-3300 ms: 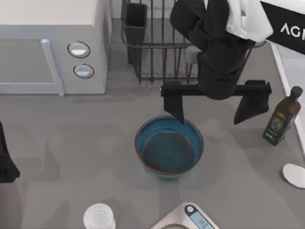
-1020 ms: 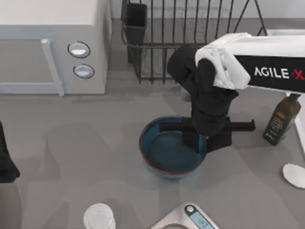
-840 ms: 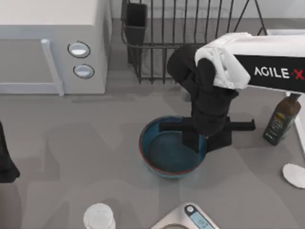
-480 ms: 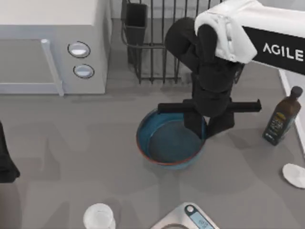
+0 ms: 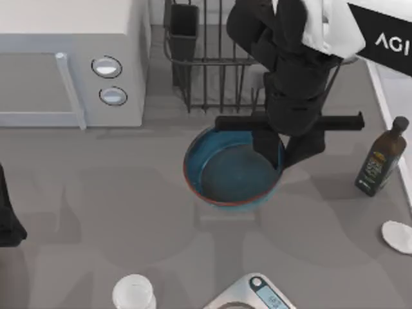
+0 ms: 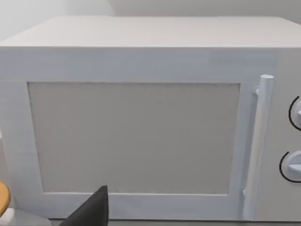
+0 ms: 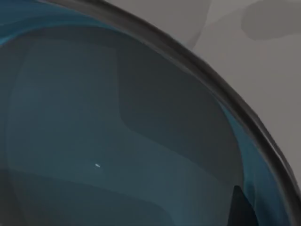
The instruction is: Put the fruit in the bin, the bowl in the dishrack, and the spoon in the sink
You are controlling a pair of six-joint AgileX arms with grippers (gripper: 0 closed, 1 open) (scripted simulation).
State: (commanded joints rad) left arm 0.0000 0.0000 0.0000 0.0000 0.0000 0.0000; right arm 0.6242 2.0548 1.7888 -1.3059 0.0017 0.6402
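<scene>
The blue bowl with its reddish-brown rim hangs tilted just in front of the dishrack. My right gripper is shut on the bowl's right rim, one finger inside and one outside. The right wrist view shows the bowl's greyish-blue inside close up, with a dark finger at its wall. A pale oval spoon end lies at the table's right edge. The sink's pale rim runs along the back right. The fruit and the bin are out of view. My left arm is parked at the left edge.
A white microwave with two knobs stands at the back left, close in front of the left wrist camera. An oil bottle stands right of the bowl. A clear glass and a kitchen scale sit along the front edge.
My right gripper came down open over the bowl, shut on its right rim, then lifted it and carried it back towards the dishrack. The left arm has not moved.
</scene>
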